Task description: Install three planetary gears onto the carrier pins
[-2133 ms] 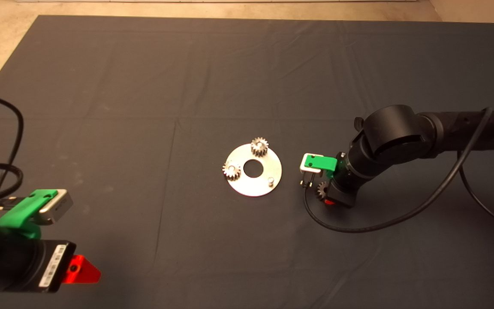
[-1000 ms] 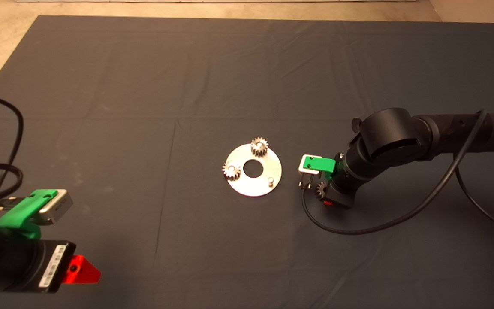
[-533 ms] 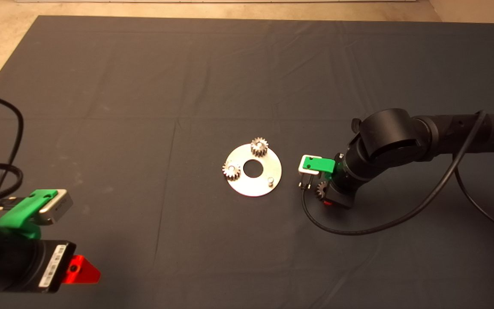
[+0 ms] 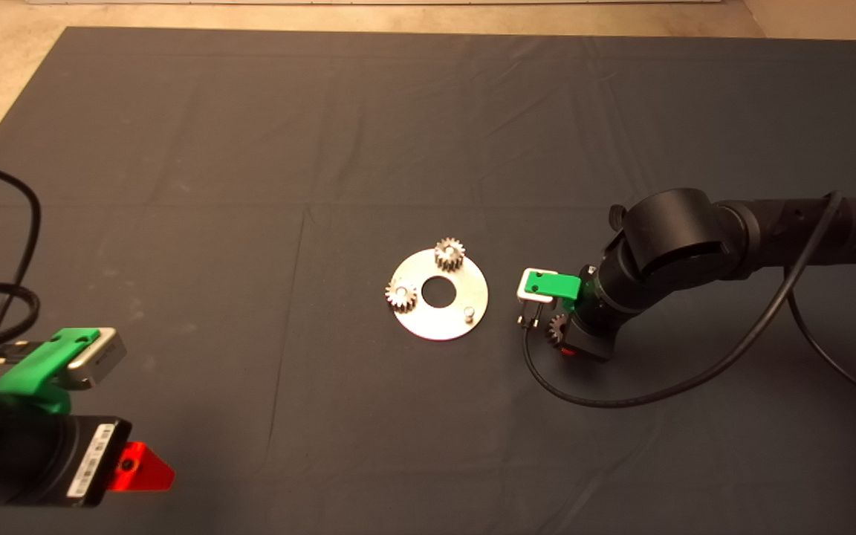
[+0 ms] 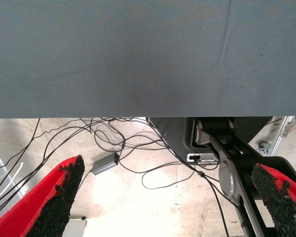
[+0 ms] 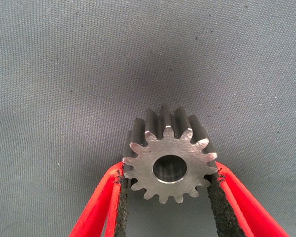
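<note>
The shiny round disc (image 4: 428, 319) with a large centre hole lies mid-mat. Two planetary gears sit on its pins, one at the far side (image 4: 449, 254) and one at the left (image 4: 401, 295). The third carrier pin (image 4: 468, 313) stands bare at the near right. My right gripper (image 4: 563, 336) is just right of the disc, pointing down at the mat, shut on the third gear (image 4: 557, 328). In the right wrist view the gear (image 6: 168, 160) is clamped between the black pads (image 6: 217, 200), its hole facing the camera. My left gripper (image 4: 134, 467) waits open at the lower left.
A black cable (image 4: 621, 397) loops on the mat below the right arm. The left wrist view looks past the mat's edge (image 5: 138, 111) at floor cables and a metal stand (image 5: 227, 168).
The right arm has shifted very slightly, with the gear still held beside the disc. Nothing else has moved.
</note>
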